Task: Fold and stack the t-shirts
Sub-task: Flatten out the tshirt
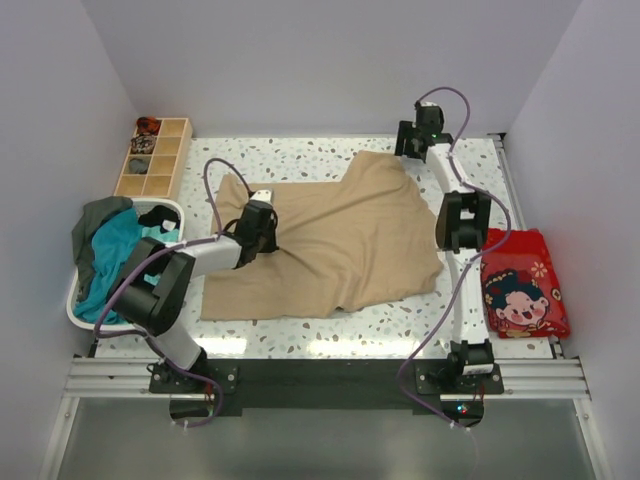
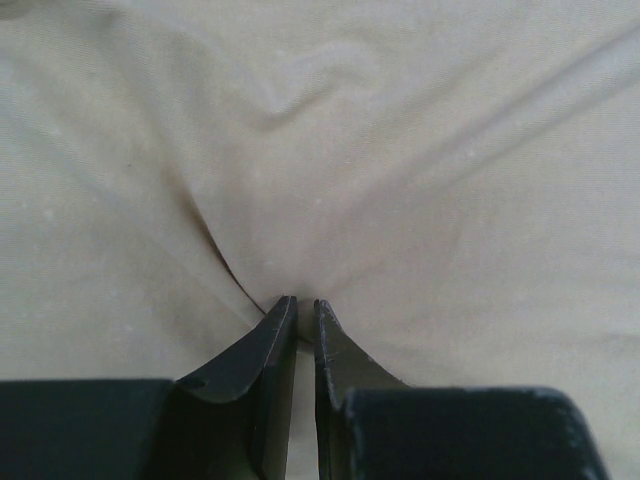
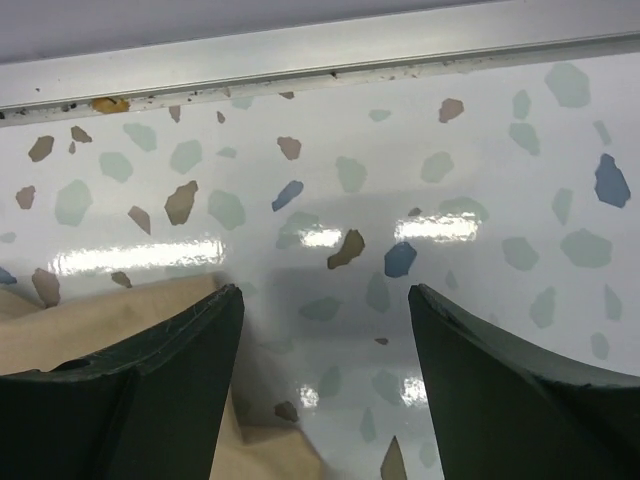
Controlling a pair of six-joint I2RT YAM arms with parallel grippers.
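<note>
The bench [image 1: 300, 158] carries a beige shirt [image 1: 345, 245] spread across its middle; a teal shirt [image 1: 110, 258] heaps in the basket [image 1: 168, 210] at left. The left end effector [image 2: 305, 303] pinches a fold on the beige shirt's left part. The right end effector [image 3: 325, 300], spread wide, is over bare bench at the far edge, beige cloth beside its left finger

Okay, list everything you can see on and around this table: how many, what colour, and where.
beige t-shirt: one, sandy beige, spread mid-table
teal t-shirt: one, teal, in the basket
grey-green t-shirt: one, dark, draped over the basket's far side
basket: one, white, left edge
wooden organiser: one, light wood, far-left corner; contents too small to name
red cloth: one, cartoon print, right edge
table: one, white, speckled
left gripper: black, pinching the beige t-shirt
right gripper: black, open, far edge
</note>
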